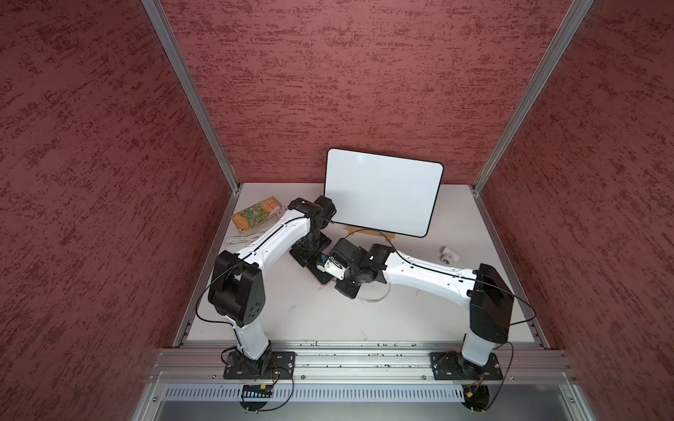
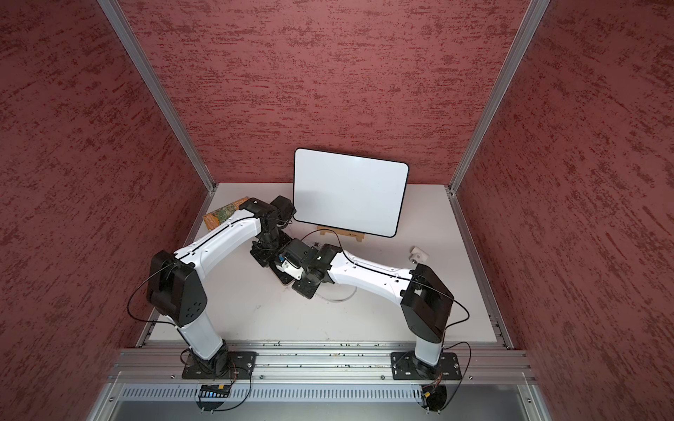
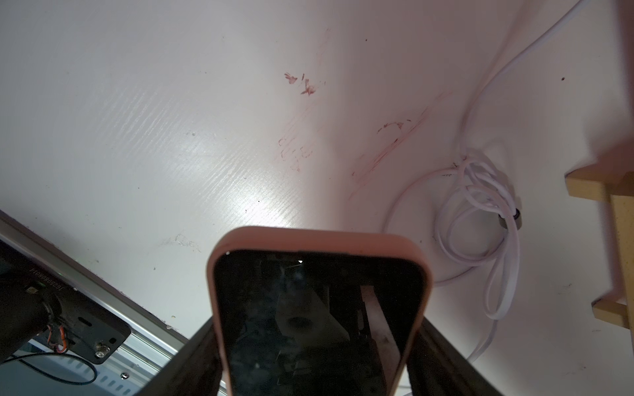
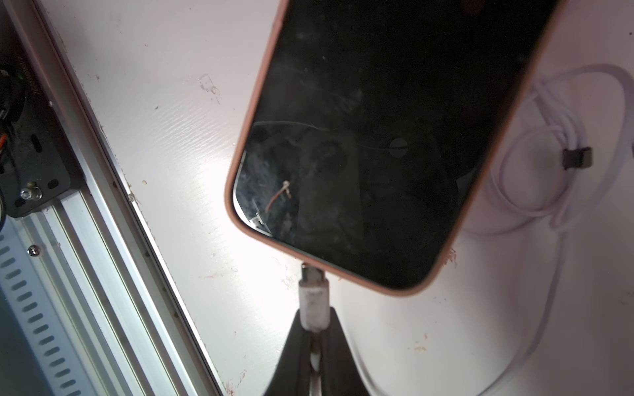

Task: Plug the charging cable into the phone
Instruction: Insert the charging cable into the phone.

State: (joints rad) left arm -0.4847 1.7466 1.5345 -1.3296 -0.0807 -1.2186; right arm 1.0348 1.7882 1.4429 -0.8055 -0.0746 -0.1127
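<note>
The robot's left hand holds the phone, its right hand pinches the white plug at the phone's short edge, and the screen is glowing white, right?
No: the phone has a black screen, not glowing, as the right wrist view shows. The left gripper does hold it, and the right gripper pinches the charging cable at its white plug, by the phone's short edge.

In both top views, expect even, diffuse overhead light, sharp focus and wide-angle bowing at the frame edges. In the left wrist view, note glare on the table (image 3: pixel 219 178) beyond the phone (image 3: pixel 319 308); the wooden stand (image 3: pixel 617 212) is blurred. In the right wrist view, glare whitens the table, and the charging cable (image 4: pixel 314 301) goes soft at its coil.
</note>
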